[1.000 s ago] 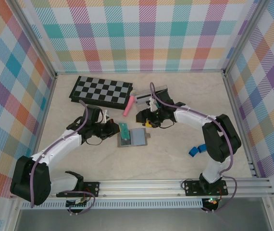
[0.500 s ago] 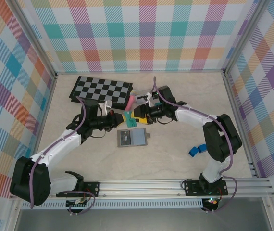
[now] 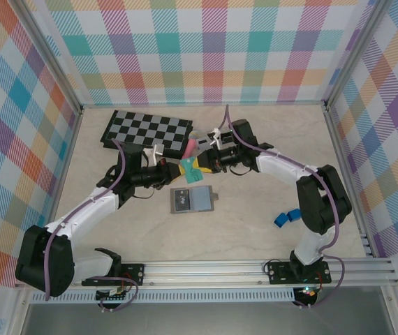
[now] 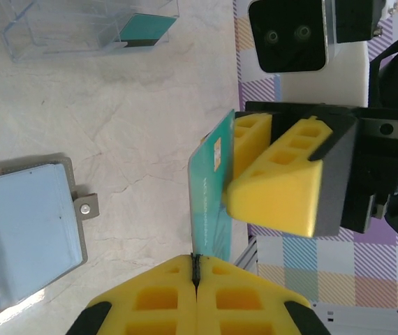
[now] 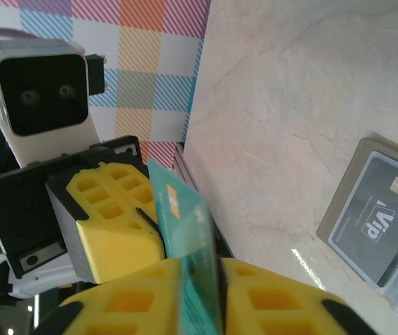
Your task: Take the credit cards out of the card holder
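Note:
The teal-green credit card (image 3: 195, 174) is held in the air between both grippers, just above the card holder (image 3: 203, 200). My left gripper (image 3: 183, 168) is shut on one edge of this card (image 4: 209, 209), and its yellow fingertips (image 4: 150, 300) meet at the bottom of the left wrist view. My right gripper (image 3: 200, 166) is closing on the opposite end (image 5: 192, 237), with the card between its fingers (image 5: 269, 300). The grey-blue card holder (image 4: 24, 237) lies open and flat on the table. The black card (image 5: 380, 213) sits in its left panel (image 3: 181, 201).
A checkered board (image 3: 146, 131) lies at the back left, with a pink object (image 3: 190, 150) beside it. A clear plastic box (image 4: 87, 24) near the back holds another teal card (image 4: 146, 28). A small blue object (image 3: 281, 218) lies by the right arm.
The teal card has come out of the card holder and up off the table in my left gripper. My right gripper moved in and is closing on its other end.

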